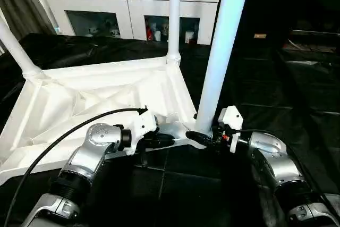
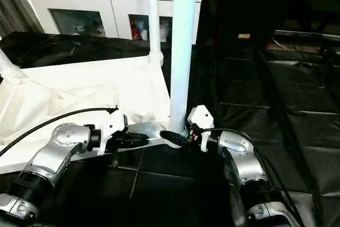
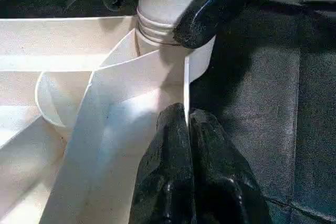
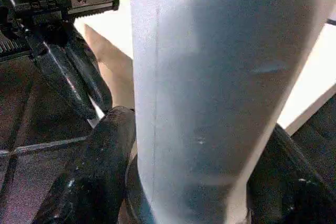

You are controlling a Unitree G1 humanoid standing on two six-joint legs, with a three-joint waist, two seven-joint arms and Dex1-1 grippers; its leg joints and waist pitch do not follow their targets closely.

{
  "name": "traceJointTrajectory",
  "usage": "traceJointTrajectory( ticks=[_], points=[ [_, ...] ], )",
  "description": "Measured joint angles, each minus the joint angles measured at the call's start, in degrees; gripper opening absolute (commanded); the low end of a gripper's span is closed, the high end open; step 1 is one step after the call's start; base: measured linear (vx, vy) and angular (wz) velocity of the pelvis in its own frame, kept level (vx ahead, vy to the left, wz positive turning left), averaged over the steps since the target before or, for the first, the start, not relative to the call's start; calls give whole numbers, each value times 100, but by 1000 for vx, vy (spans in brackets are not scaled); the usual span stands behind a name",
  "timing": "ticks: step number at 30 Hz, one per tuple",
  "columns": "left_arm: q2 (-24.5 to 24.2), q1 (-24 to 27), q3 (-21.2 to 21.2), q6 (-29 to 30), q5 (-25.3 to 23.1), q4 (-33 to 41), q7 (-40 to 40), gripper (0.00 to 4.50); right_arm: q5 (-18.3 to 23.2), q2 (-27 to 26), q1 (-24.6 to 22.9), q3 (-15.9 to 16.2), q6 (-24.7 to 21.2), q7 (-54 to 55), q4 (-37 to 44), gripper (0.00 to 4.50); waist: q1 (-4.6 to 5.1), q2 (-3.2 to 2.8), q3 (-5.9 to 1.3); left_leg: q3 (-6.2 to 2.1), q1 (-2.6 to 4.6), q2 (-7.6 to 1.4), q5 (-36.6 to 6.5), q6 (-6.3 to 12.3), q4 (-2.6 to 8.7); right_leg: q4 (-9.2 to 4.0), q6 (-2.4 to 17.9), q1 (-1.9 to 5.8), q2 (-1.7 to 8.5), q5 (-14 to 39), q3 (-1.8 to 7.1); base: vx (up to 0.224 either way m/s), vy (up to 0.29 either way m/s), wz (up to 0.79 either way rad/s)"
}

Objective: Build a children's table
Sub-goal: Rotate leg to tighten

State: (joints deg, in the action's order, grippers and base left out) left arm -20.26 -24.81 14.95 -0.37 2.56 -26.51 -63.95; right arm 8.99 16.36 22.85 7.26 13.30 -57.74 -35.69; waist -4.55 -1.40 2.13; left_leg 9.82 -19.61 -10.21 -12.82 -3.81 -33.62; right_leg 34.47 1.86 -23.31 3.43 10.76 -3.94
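Big black-sheeted table (image 1: 297,110): I see it carrying the whole job, its sheet dark and creased under my arms.

Children's table (image 1: 106,99): it lies upside down on the black sheet just ahead of me, ribbed underside up, three legs in view standing in their corner sockets.

Cabinet (image 1: 133,3): white, glass doors, behind the work and well apart from it.

Near leg (image 1: 226,51): it rises from the corner socket closest to me, ribbed end sitting at the socket mouth.

Right gripper (image 1: 206,137): my fingers sit on either side of the leg's base, close against it; whether they truly clamp it I cannot tell.

Left gripper (image 3: 187,145): fingers pressed together, pinching the thin rim of the top just beside that same corner.

Handling: I judge the plastic light, stiff and smooth, so the top may skate on the sheet unless I pin the rim. The tapered leg looks slippery; I would take it low, near the ribs, where a twist or push goes straight into the socket.

Risk: gripped high, the leg could lever the light top up.
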Motion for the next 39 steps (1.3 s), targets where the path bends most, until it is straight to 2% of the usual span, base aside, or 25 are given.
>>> traceJointTrajectory(
  ticks=[4, 8, 11, 17, 20, 23, 25, 27, 29, 31, 34, 39],
  points=[
    [65, -89, -1, -33, -131, -148, 325, 0, -127, -214, 79, -62, 58, 596, -214, 259, 27, 2, 0, 0, 12, 0, 1, -3, -9, 10, 1, 8, 0, -1, 2, 0, 0, 0],
    [381, -305, -11, 59, -354, -492, 1034, 0, -373, -661, 237, -245, -79, 1945, -496, 259, 101, 9, 3, 0, 47, 1, -12, -39, -14, 8, -8, 44, 1, 3, 6, 0, 0, 0],
    [714, -517, -12, 284, -477, -739, 1545, 0, -496, -1069, 293, -471, -285, 2985, -550, 259, 102, 8, 3, 0, 56, 4, -13, -41, -14, 2, -25, 61, 2, 12, 12, 0, 0, 0],
    [1240, -876, -20, 498, -642, -1259, 2422, 0, -776, -1485, 742, -640, -538, 4662, -1050, 259, 102, -1, -3, 3, 59, 10, -12, -41, -14, -6, -27, 86, 7, 14, 21, 0, 0, 0],
    [1395, -976, -20, 498, -743, -1439, 2685, 0, -842, -1582, 985, -739, -746, 5066, -1258, 259, 104, 1, -3, 3, 60, 10, -12, -41, -13, -12, -29, 99, 8, 15, 23, 0, 0, 0],
    [1404, -986, -19, 495, -771, -1474, 2702, 0, -862, -1600, 1015, -756, -774, 5103, -1286, 259, 106, 5, -6, 2, 63, 10, -12, -40, -10, -17, -30, 104, 8, 15, 22, 0, 0, 0],
    [1401, -986, -19, 454, -780, -1468, 2702, 0, -862, -1620, 1014, -790, -766, 5103, -1287, 315, 107, 6, -6, 2, 63, 10, -12, -40, -5, -25, -30, 105, 8, 15, 21, 0, 0, 0],
    [1368, -988, -31, 394, -786, -1484, 2786, 0, -813, -1706, 1007, -818, -747, 5099, -1286, 331, 119, 9, -6, 2, 63, 10, -12, -40, 0, -31, -30, 106, 7, 15, 21, 0, 0, 0],
    [1288, -1028, -139, 393, -800, -1551, 3053, 0, -737, -1877, 927, -810, -649, 5009, -1287, 355, 223, 27, 3, -5, 60, 8, -12, -40, 2, -33, -31, 93, 6, 14, 12, 0, 0, 0],
    [1204, -1025, -165, 355, -799, -1519, 3084, 0, -739, -1857, 885, -732, -566, 4802, -1276, 376, 284, 29, 4, -17, 57, 8, -12, -41, 1, -42, -31, 79, 6, 14, 2, 0, 0, 0],
    [1122, -923, -165, 247, -799, -1350, 2983, 0, -731, -1702, 786, -661, -459, 4384, -1271, 381, 290, 31, 5, -10, 41, 9, -12, -41, 3, -35, -27, 47, 6, -11, 8, 0, 0, 0],
    [752, -589, -260, -264, -518, -1017, 2314, 0, -617, -937, 462, -373, -194, 2698, -852, 381, 248, 26, 6, -11, 15, -6, 6, -10, 29, -32, -1, 11, -7, -23, -5, 0, 0, 0]
  ],
)
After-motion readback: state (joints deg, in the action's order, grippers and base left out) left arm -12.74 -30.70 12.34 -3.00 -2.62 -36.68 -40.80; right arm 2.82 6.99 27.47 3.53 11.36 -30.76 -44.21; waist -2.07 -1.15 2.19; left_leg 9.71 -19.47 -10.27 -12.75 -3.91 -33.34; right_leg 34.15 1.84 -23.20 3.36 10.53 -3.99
